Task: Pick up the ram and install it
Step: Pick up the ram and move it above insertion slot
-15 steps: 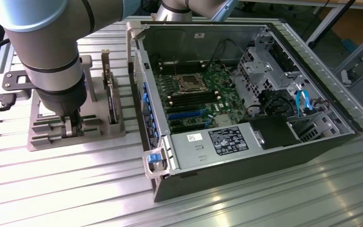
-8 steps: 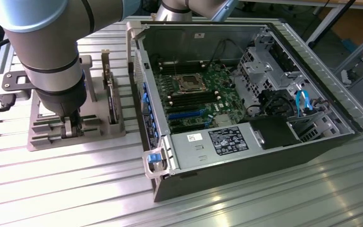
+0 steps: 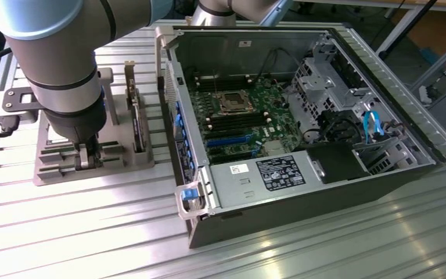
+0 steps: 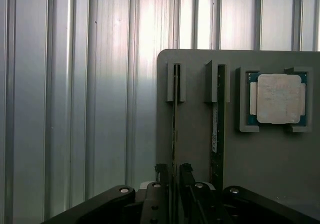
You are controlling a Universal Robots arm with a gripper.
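Ribbed metal surface [image 3: 301, 256] carries grey parts fixture [image 4: 195, 134], at 9 o'clock of open computer case [image 3: 285, 224] in exterior view. Case holds motherboard [image 3: 234, 116]. Fixture holds ram [image 4: 175, 126] on edge in slot, dark card [image 4: 218, 134] in neighbouring slot, processor [image 4: 278, 98] in pocket. End effector [image 4: 173, 176] nearly shut, fingers close about ram. I judge: centre on stick, close square on flat faces, stay clear of card.

Ribbed aluminium table [image 3: 285, 250] — pale light glares in streaks off its long slats.
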